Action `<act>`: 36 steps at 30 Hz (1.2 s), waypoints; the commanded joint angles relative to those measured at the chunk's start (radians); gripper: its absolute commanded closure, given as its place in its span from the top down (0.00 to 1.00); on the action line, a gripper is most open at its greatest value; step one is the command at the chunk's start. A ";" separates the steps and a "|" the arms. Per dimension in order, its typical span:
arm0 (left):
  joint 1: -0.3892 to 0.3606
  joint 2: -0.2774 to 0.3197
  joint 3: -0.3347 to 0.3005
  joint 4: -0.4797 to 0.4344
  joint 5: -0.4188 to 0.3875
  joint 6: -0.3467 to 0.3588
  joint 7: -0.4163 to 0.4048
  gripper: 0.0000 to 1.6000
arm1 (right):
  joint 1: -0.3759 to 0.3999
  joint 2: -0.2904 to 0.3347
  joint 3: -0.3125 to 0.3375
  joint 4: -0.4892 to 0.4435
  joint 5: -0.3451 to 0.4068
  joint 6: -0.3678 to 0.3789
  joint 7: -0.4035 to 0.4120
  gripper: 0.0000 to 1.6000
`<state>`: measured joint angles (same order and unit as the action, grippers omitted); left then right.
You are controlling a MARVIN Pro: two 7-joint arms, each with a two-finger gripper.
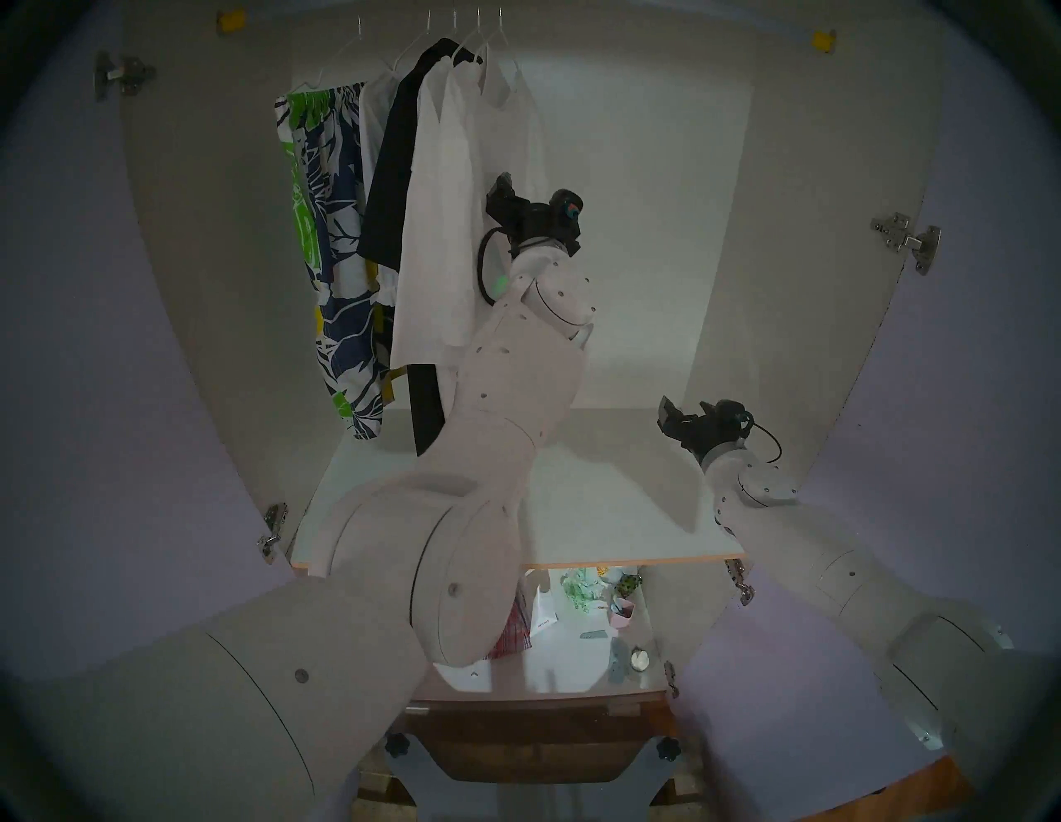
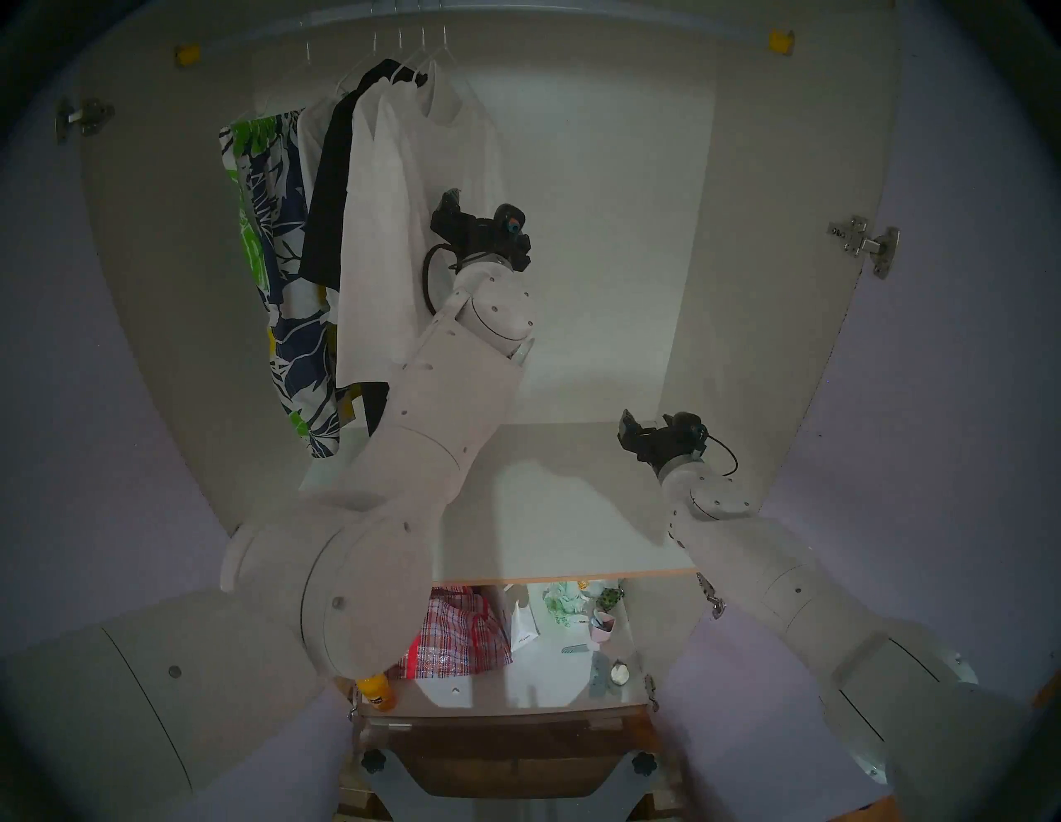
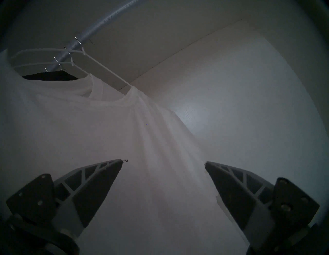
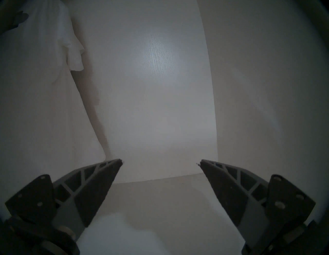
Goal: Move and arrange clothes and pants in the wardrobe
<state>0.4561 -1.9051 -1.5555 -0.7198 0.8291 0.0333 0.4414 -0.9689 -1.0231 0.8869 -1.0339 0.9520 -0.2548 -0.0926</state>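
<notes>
Five garments hang on white wire hangers at the left of the wardrobe [image 1: 631,229] rail [image 3: 99,26]: a leaf-print one [image 1: 327,258], a white ruffle-hemmed one [image 1: 373,132], a long black one [image 1: 396,172] and two white T-shirts [image 1: 442,229] [image 1: 511,132]. My left gripper [image 1: 502,192] is open and empty, right beside the rightmost T-shirt. In the left wrist view the gripper [image 3: 163,161] faces that T-shirt [image 3: 106,133]. My right gripper [image 1: 669,410] is open and empty, low at the right above the white shelf [image 1: 603,505]. In the right wrist view it [image 4: 161,162] faces the back wall.
Lilac doors [image 1: 86,344] [image 1: 976,344] stand open on both sides, with metal hinges [image 1: 907,238]. Yellow brackets [image 1: 229,22] [image 1: 822,40] mark the rail ends. Below the shelf lie a red plaid bag [image 2: 459,637], an orange bottle [image 2: 376,691], a pink cup [image 1: 623,611] and small items.
</notes>
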 commanded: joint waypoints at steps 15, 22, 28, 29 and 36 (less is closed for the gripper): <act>-0.350 0.051 -0.084 0.410 -0.018 -0.082 0.341 1.00 | 0.025 0.004 0.009 -0.017 -0.003 -0.005 0.003 1.00; -0.419 0.097 -0.094 0.523 -0.023 -0.089 0.381 1.00 | 0.025 0.004 0.009 -0.017 -0.003 -0.005 0.003 1.00; -0.438 0.153 -0.095 0.547 -0.022 -0.097 0.411 1.00 | 0.025 0.004 0.009 -0.018 -0.003 -0.005 0.003 1.00; -0.438 0.153 -0.095 0.547 -0.022 -0.097 0.411 1.00 | 0.025 0.004 0.009 -0.018 -0.003 -0.005 0.003 1.00; -0.435 0.199 -0.089 0.562 -0.013 -0.081 0.428 1.00 | 0.025 0.004 0.009 -0.018 -0.003 -0.005 0.003 1.00</act>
<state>0.0581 -1.7418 -1.6465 -0.1422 0.8106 -0.0570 0.8535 -0.9688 -1.0214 0.8869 -1.0346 0.9514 -0.2548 -0.0916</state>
